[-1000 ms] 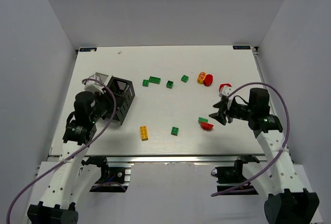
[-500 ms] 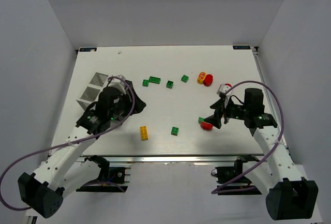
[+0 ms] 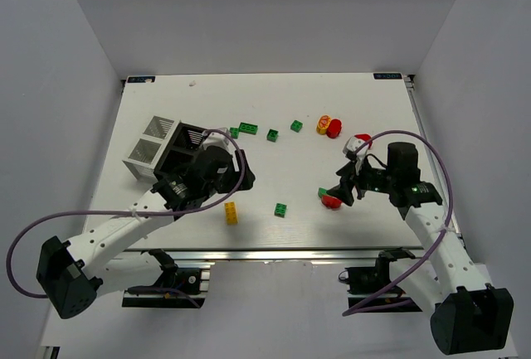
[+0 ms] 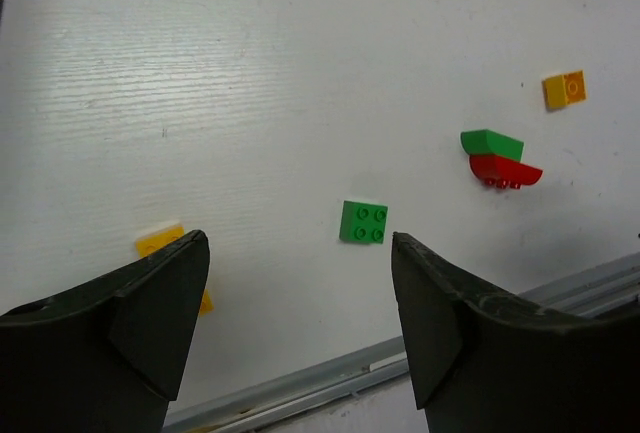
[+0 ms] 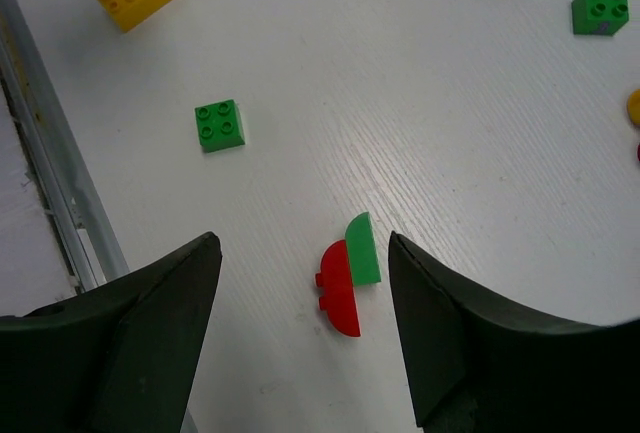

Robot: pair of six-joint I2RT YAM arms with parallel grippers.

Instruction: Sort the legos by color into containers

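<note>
The containers stand at the left: two white bins (image 3: 145,150) and a black slotted bin (image 3: 184,145). Legos lie scattered over the table. My left gripper (image 3: 239,181) (image 4: 300,253) is open above the table, with a yellow brick (image 3: 231,212) (image 4: 160,241) half hidden by its left finger and a green brick (image 3: 281,209) (image 4: 362,222) just ahead. My right gripper (image 3: 342,193) (image 5: 303,243) is open, hovering over a red half-round piece (image 5: 341,288) that touches a green half-round piece (image 5: 364,248). Neither gripper holds anything.
More green bricks (image 3: 248,128) (image 3: 272,134) (image 3: 296,125) lie toward the back, beside a yellow-orange piece (image 3: 323,123) and a red piece (image 3: 334,129). A red piece (image 3: 359,139) sits behind the right arm. The table's metal front rail (image 5: 60,203) runs close by both grippers.
The left arm swung from the bins rightward to the table's middle, and its jaws opened. The right gripper opened and shifted slightly left over the red and green pair.
</note>
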